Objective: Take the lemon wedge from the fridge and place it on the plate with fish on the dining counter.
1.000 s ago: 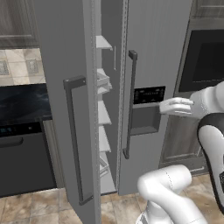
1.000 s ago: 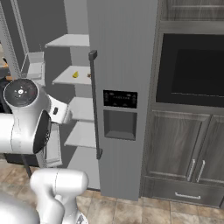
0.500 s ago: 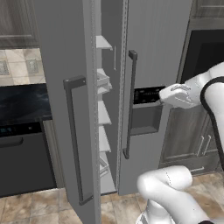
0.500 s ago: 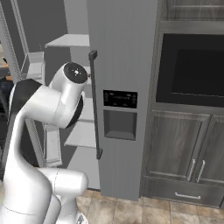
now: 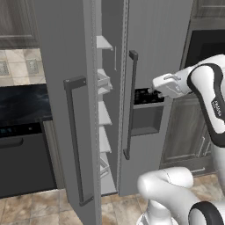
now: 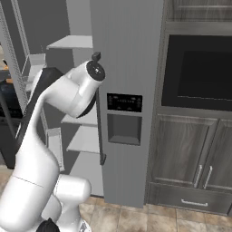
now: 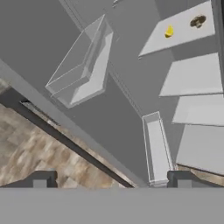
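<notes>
The grey fridge (image 5: 158, 39) stands with its left door (image 5: 61, 52) swung open, and white shelves (image 5: 103, 43) show in the gap. In the hand view, the tiny yellow lemon wedge (image 7: 169, 31) lies on the second shelf from the top, far ahead of my gripper (image 7: 111, 181). The gripper's fingertips (image 7: 41, 179) stand wide apart with nothing between them. In the left base view my gripper (image 5: 156, 85) hovers in front of the black dispenser panel (image 5: 145, 95), just right of the door handle (image 5: 130, 105). The plate with fish and the dining counter are out of view.
A small brown lump (image 7: 197, 21) lies on the same shelf, right of the wedge. Clear door bins (image 7: 83, 65) hang on the open door. My arm (image 6: 68, 95) crosses the fridge opening. A dark dishwasher (image 5: 22, 162) sits left, a wall oven (image 6: 199, 72) and cabinets (image 6: 190, 154) right.
The arm has swung up across the fridge opening, hiding the shelf with the wedge in the right base view. The hand has shifted up and left toward the dispenser. The gripper stays open.
</notes>
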